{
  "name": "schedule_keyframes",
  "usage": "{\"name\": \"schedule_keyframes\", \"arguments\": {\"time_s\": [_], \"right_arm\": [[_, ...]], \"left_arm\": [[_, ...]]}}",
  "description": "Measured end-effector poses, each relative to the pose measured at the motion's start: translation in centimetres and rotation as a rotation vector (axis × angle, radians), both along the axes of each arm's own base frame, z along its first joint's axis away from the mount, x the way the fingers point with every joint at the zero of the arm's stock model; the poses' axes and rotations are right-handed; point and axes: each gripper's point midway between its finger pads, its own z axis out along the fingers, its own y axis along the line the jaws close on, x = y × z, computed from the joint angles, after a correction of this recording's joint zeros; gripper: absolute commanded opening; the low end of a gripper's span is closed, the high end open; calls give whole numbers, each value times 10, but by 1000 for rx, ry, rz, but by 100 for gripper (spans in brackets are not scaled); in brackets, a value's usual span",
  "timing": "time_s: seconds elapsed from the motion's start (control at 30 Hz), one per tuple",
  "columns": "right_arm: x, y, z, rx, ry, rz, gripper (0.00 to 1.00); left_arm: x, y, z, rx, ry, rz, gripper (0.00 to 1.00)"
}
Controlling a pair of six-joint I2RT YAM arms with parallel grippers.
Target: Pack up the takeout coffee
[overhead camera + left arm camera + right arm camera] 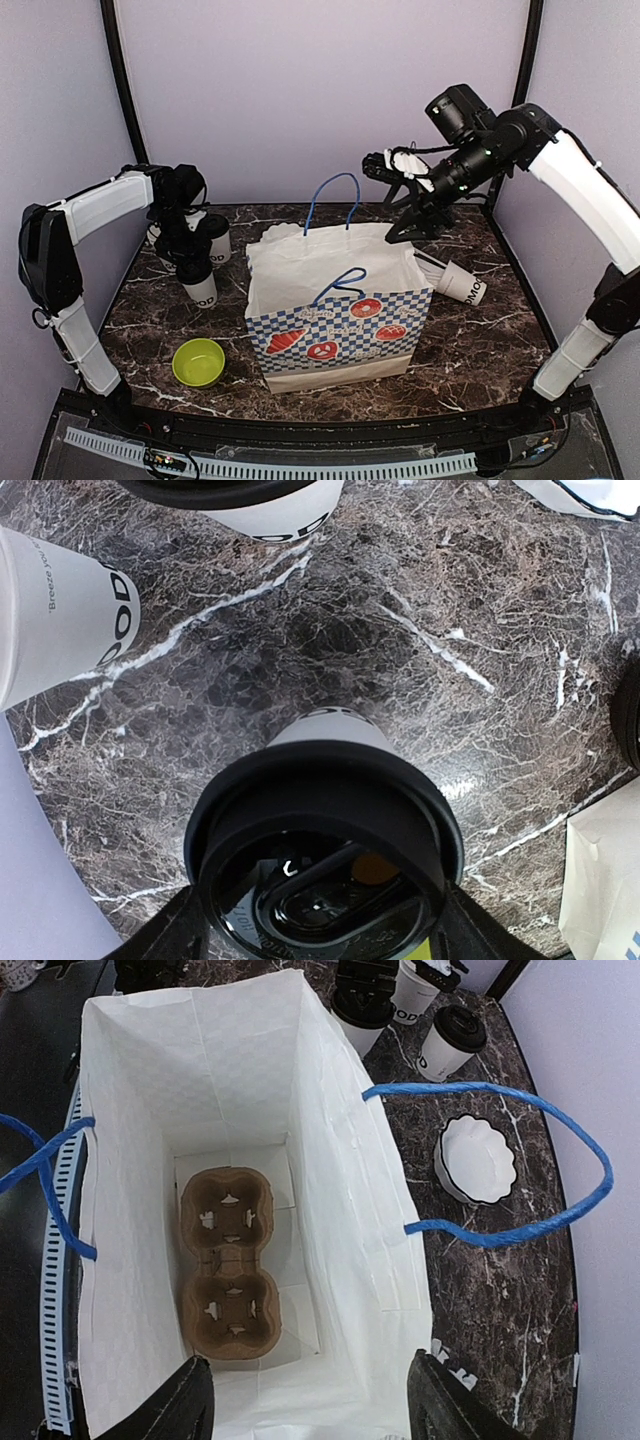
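Three white lettered coffee cups, two with black lids, stand at the back left (217, 240). My left gripper (187, 250) is down over the nearest cup (200, 288). In the left wrist view its fingers (172, 932) press both sides of that cup's lid (325, 840). Two more cups show there, one (60, 610) at the left and one (262, 505) at the top. Another lettered cup (458, 283) lies on its side right of the bag. My right gripper (380, 168) hangs open and empty high over the open paper bag (335, 300), also seen from the right wrist (315, 1410).
A brown two-slot cup carrier (228, 1260) lies on the bag's floor, and the bag's blue handles (500, 1090) stand up. A white scalloped bowl (478, 1160) sits behind the bag. A green bowl (198, 361) sits at the front left.
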Motion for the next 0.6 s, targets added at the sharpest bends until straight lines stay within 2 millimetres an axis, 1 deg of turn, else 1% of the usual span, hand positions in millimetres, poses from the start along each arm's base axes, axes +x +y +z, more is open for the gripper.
{"name": "schedule_keyframes", "arguments": {"time_s": [0.1, 0.2, 0.27, 0.33, 0.4, 0.43, 0.53, 0.6], "right_arm": [[12, -4, 12, 33, -10, -31, 67], [30, -7, 28, 83, -25, -86, 68], [39, -6, 33, 107, -22, -110, 69], [44, -1, 32, 123, 3, -112, 71], [46, 8, 26, 134, 53, -97, 71], [47, 13, 22, 136, 79, -89, 71], [51, 26, 8, 138, 161, -76, 72], [54, 32, -1, 135, 202, -77, 72]], "left_arm": [[0, 0, 0, -1, -1, 0, 63], [-2, -1, 3, -6, -1, 0, 61], [-3, -1, 9, -15, -14, 0, 59], [-3, -1, 22, -26, -44, 5, 58], [0, -2, 42, -44, -101, 7, 56], [1, -4, 56, -56, -140, 4, 56], [5, -8, 106, -87, -283, -4, 54], [4, -13, 142, -104, -380, -16, 53]]}}
